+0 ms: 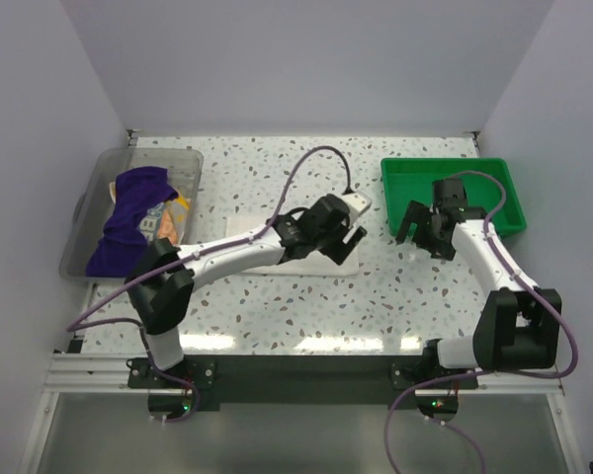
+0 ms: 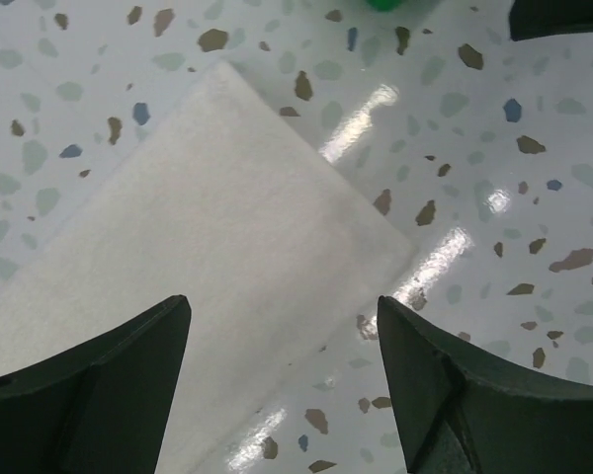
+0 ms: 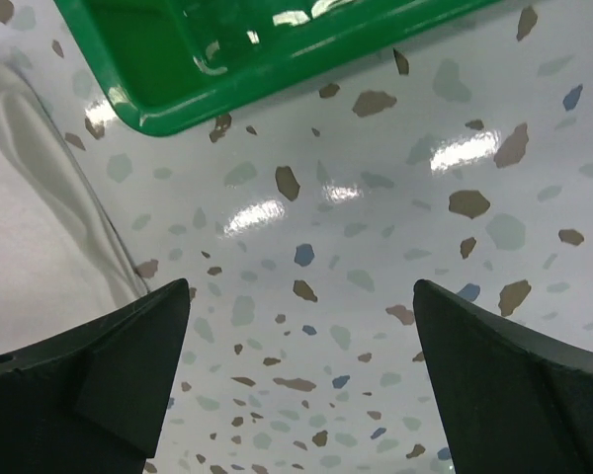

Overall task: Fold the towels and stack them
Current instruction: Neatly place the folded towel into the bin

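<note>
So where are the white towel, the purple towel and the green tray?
white towel point(image 2: 227, 247): left wrist view, middle of its flat top face.
purple towel point(image 1: 124, 237): top view, its bunched middle.
green tray point(image 1: 415, 180): top view, bare floor near its left wall.

The worktop point(image 1: 306, 316) is white, speckled brown, grey and blue. The white towel point(image 2: 227, 247) is plain; the purple towel point(image 1: 128, 222) is deep violet; the pale towel point(image 1: 170, 217) shows orange and blue marks. The tray point(image 1: 415, 183) is bright green.
</note>
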### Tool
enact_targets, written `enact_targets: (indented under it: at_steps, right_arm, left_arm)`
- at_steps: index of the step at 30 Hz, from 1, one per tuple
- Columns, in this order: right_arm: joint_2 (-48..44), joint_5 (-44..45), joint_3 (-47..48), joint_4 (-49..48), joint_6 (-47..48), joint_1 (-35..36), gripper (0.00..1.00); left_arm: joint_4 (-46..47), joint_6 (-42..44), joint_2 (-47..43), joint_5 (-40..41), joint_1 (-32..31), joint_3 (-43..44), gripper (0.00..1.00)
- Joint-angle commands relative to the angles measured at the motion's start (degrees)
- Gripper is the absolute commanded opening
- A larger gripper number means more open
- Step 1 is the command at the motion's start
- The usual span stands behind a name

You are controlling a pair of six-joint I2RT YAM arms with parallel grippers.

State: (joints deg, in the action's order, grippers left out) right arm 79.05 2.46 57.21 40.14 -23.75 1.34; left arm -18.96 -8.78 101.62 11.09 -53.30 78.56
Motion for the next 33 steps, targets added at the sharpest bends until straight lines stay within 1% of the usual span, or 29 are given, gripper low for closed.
enact_targets:
  at_steps: [1, 4, 5, 7, 11, 15, 22, 25, 30, 32, 33]
  right_arm:
    - [-3.81, -2.11, -2.27, -0.24, -2.79, -0.99, 0.99]
    - [-3.9, -2.28, -3.16, -0.41, -3.5, -1.17, 0.99]
    - [-3.73, -4.11, -3.24, -0.41, -3.85, -1.17, 0.99]
    - [-3.46, -5.35, -3.86, -1.11, -4.29, -1.17, 0.99]
    - [-3.02, -7.64, -4.83, -2.52, -4.64, -1.17, 0.99]
    - [-2.67, -8.34, -6.06, -3.75, -4.99, -1.17, 0.99]
    - [-2.05, -8.17, -6.15, -4.19, -5.08, -1.26, 0.99]
    - [-1.7, -8.0, -5.97, -4.46, -5.34, -1.17, 0.99]
    - [-1.44, -8.0, -5.88, -4.81, -5.61, -1.17, 0.99]
    - [-1.26, -8.26, -5.88, -5.07, -5.78, -1.26, 0.99]
    - [-1.26, -8.52, -6.06, -5.42, -5.96, -1.17, 0.99]
  left_arm:
    - [0.15, 3.15, 4.27, 1.13, -3.91, 4.31, 0.8]
    - [-0.02, 1.66, 10.41, 0.77, -6.2, 7.56, 0.76]
    - [-1.15, 1.22, 11.74, 0.51, -6.55, 10.0, 0.76]
    - [-1.34, 0.17, 14.38, 0.42, -7.43, 11.52, 0.74]
    - [0.85, -1.15, 17.02, 1.47, -7.96, 12.66, 0.7]
    - [0.33, -0.89, 20.01, 3.06, -7.96, 14.33, 0.67]
    - [-1.16, -1.15, 23.18, 1.92, -8.05, 14.25, 0.66]
    - [-1.6, -1.68, 24.32, 1.04, -8.05, 13.37, 0.69]
    - [-3.89, -2.12, 26.43, 3.05, -8.14, 12.4, 0.7]
    - [-4.85, -2.56, 27.31, 4.89, -8.14, 11.88, 0.67]
    - [-5.03, -2.56, 27.66, 5.08, -8.14, 11.61, 0.58]
